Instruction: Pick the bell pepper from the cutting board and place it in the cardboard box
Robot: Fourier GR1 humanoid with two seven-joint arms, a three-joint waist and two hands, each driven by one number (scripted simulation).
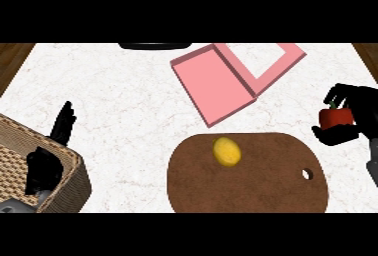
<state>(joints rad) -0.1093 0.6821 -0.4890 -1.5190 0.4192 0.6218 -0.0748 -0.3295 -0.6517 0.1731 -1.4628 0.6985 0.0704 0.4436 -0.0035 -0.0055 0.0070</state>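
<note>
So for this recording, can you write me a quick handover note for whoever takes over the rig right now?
Right hand: curled round the red bell pepper, held off to the right of the cutting board, clear of it.
Left hand: open, fingers up, resting at the left above the wicker basket.
Pink box: lies open at the far side of the counter, nothing visible in it.
A yellow lemon sits on the board; not part of the job.
Done: pepper picked off the board.
Left: carry it over to the box, set it inside, release.
</note>
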